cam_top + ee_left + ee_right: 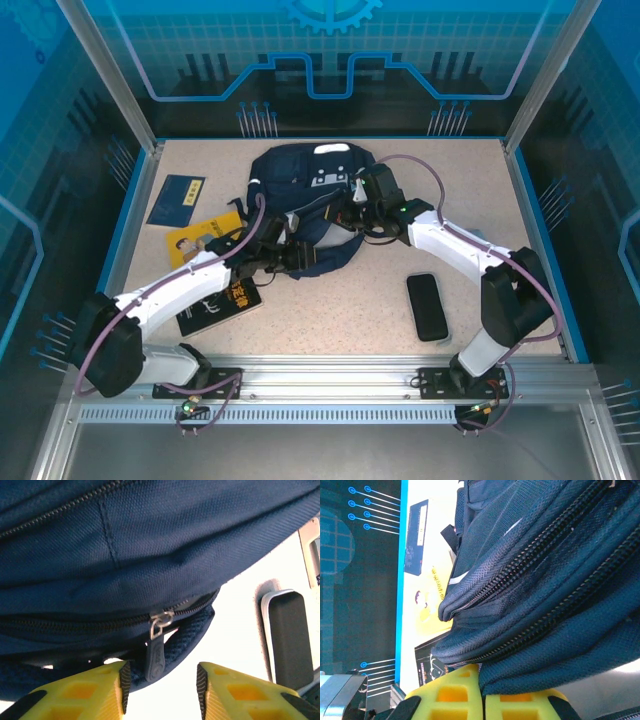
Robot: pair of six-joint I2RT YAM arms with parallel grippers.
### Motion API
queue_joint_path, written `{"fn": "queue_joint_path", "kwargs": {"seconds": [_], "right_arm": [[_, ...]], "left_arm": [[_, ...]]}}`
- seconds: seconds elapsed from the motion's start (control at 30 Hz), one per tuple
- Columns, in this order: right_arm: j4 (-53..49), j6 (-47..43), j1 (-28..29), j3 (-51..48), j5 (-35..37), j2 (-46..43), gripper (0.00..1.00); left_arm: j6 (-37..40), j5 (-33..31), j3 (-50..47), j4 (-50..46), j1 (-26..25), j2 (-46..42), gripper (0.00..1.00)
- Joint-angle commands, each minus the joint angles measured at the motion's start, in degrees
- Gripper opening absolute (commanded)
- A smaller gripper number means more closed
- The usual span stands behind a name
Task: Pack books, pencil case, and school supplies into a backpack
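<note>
1. One speckled beige table (330, 330) sits inside a blue-walled cell.
2. One navy backpack (300, 175) lies at the far middle of the table (by far the biggest item).
3. Two grippers meet it. The left gripper (162, 680) is at its near left edge, yellow fingers apart and gripping nothing. The right gripper (482, 680) is at its right side, fingers pressed together with the tips against the fabric; whether cloth is pinched cannot be told.
4. Three books lie left of the backpack: a navy book (177, 199) farthest, a yellow book (200, 240) just nearer, and a black book (220, 305) nearest, partly under the left arm.
5. One black case (428, 306) lies near right, well apart from the backpack.
6. One zipper pull (155, 652) hangs between the left fingers.
</note>
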Motion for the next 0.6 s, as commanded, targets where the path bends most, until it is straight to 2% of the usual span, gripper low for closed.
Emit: {"fn": "queue_joint_path", "kwargs": {"seconds": [0.0,0.3,0.57], "right_arm": [[2.1,-1.2,1.2,2.8,-1.5,-0.2,0.08],[2.0,-0.8,1.6,2.3,-1.4,-0.2,0.07],[-0.8,-2.1,1.3,1.7,1.8,-1.6,0.06]], "left_arm": [[-0.4,-1.4,0.4,2.3,-0.3,1.8,0.38],[0.9,0.2,0.9,4.0,-0.2,4.3,0.25],[3.7,-3.4,-0.1,3.9,-0.3,2.9,0.03]]}}
